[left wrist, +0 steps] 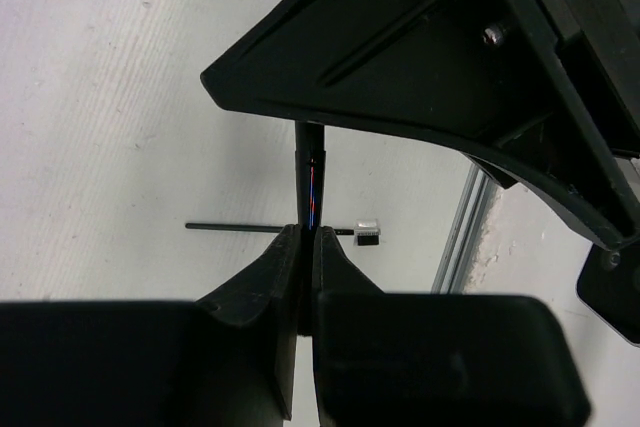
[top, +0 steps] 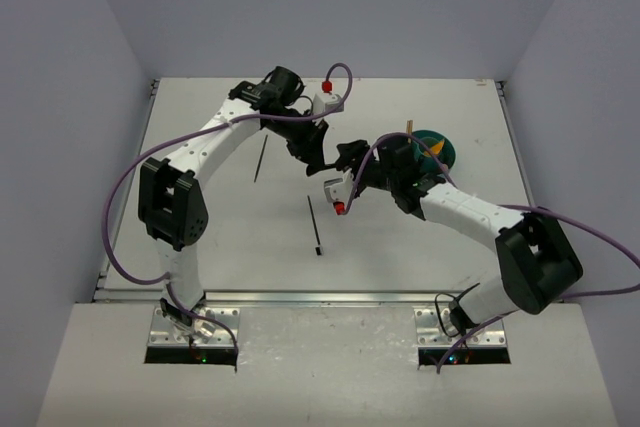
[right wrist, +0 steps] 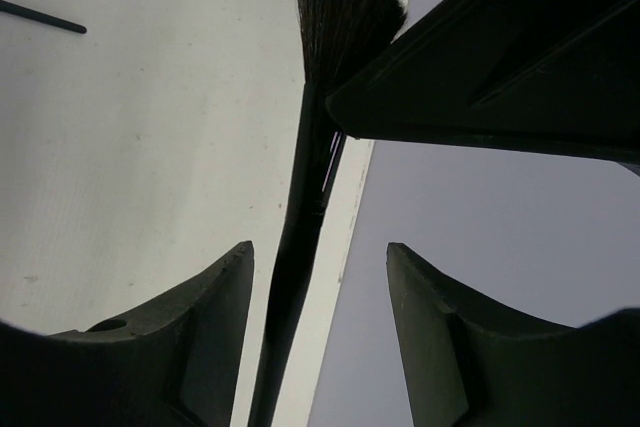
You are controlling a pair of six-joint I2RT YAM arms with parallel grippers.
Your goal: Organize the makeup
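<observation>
Two thin brushes [top: 261, 159] lie unsorted.
Left gripper [left wrist: 305, 234] pinches a fan brush [right wrist: 312, 137]; right gripper [right wrist: 318, 249] gapes, seemingly around it.

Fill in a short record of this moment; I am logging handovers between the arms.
left gripper: shut on the fan brush handle
right gripper: open, fingers either side of the same handle, not clamped
loose on table: two thin black brushes
teal container: far right, partly hidden by the right arm
stage: looks like a handover, not yet taken over
</observation>
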